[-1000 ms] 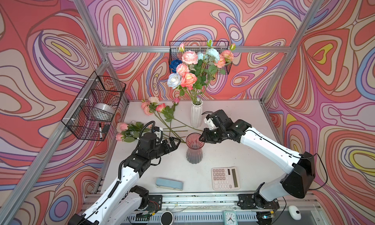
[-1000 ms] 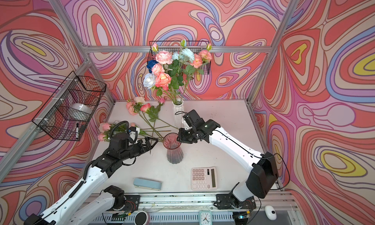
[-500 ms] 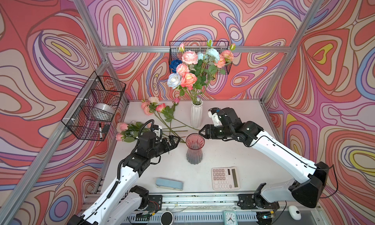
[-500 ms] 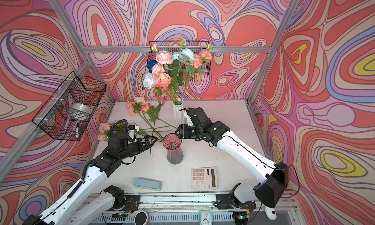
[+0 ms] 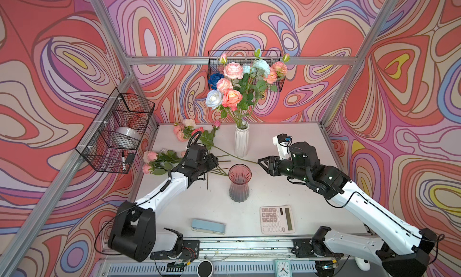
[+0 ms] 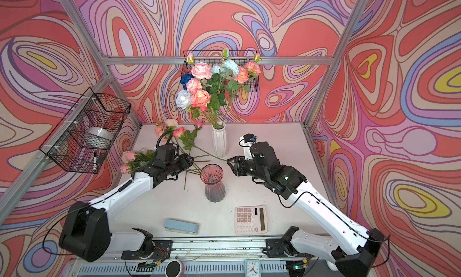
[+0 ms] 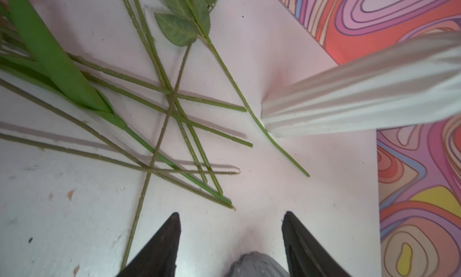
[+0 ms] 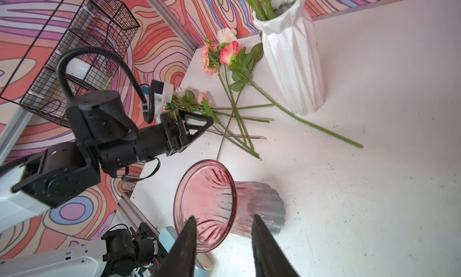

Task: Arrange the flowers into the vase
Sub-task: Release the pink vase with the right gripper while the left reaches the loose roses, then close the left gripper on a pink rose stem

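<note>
Several flowers (image 5: 232, 93) stand in a white ribbed vase (image 5: 241, 142) at the back. An empty pink glass vase (image 5: 239, 186) stands mid-table. More flowers (image 5: 159, 161) lie loose on the left, their green stems (image 7: 174, 113) crossing on the table. My left gripper (image 5: 216, 161) hovers low over the stem ends, open and empty; in its wrist view (image 7: 230, 214) bare table and, at the bottom, a grey rounded object show between the fingers. My right gripper (image 5: 260, 162) is just right of the pink vase (image 8: 207, 200), open (image 8: 223, 217) with nothing in it.
A calculator (image 5: 277, 219) and a pale blue case (image 5: 208, 226) lie near the front edge. One wire basket (image 5: 117, 131) hangs on the left wall, another (image 5: 272, 73) on the back wall behind the bouquet. One long stem (image 8: 311, 124) runs past the white vase's foot.
The left jaws have narrowed but stay open over the stems. The right arm's elbow and base have swung out to the right, with its gripper drawn slightly back from the pink vase.
</note>
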Controlling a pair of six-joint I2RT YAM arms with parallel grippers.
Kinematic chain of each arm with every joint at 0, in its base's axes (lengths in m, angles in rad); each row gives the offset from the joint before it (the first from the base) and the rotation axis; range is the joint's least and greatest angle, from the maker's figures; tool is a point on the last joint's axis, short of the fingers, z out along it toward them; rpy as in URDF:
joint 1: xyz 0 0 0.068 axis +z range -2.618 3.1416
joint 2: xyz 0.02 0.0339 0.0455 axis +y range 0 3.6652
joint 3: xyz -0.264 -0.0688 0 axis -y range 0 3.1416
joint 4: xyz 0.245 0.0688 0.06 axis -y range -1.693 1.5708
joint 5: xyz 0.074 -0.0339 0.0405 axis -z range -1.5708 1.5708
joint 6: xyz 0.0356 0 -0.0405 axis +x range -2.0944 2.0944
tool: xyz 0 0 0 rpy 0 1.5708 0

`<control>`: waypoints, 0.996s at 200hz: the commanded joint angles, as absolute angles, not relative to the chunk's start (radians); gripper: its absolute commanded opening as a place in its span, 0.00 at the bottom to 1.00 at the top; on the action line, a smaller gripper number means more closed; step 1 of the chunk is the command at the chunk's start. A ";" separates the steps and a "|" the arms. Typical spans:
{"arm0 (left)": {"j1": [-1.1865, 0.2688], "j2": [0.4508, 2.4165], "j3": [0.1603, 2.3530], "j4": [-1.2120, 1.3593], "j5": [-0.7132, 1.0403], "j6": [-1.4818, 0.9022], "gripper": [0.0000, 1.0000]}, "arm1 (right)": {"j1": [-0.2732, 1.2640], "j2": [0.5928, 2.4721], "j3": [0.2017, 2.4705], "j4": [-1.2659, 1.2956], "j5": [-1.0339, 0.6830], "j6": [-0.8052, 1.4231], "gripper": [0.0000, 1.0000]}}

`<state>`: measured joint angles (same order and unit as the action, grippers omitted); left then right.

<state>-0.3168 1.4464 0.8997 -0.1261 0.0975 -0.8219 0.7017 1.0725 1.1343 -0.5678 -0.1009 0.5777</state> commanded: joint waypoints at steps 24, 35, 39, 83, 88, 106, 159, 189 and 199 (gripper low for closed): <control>-0.266 1.737 1.143 -0.144 0.038 -0.756 0.59 | 0.705 0.992 1.073 -0.557 -0.054 0.571 0.34; -0.264 1.803 1.218 -0.193 0.035 -0.738 0.59 | 0.706 0.978 1.063 -0.565 -0.041 0.567 0.33; -0.264 1.823 1.243 -0.202 0.038 -0.736 0.58 | 0.706 0.973 1.059 -0.567 -0.039 0.565 0.33; -0.262 1.936 1.282 -0.077 0.105 -0.898 0.57 | 0.706 0.931 1.010 -0.578 0.011 0.555 0.32; -0.264 1.947 1.282 -0.060 0.107 -0.924 0.58 | 0.706 0.930 1.007 -0.577 0.013 0.554 0.32; -0.264 1.985 1.271 -0.003 0.109 -1.026 0.58 | 0.705 0.924 0.999 -0.584 0.024 0.548 0.32; -0.267 2.088 1.268 0.192 0.099 -1.222 0.61 | 0.705 0.897 0.997 -0.616 0.065 0.526 0.29; -0.274 2.140 1.317 0.171 0.076 -1.272 0.53 | 0.706 0.894 0.993 -0.627 0.090 0.520 0.29; -0.277 2.153 1.339 0.140 0.061 -1.273 0.51 | 0.705 0.891 0.991 -0.626 0.095 0.519 0.29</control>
<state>-0.2684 2.1033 1.2957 0.1692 0.1005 -1.2022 0.7017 0.9012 1.0077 -0.6071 0.0582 0.5365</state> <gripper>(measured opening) 0.541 0.289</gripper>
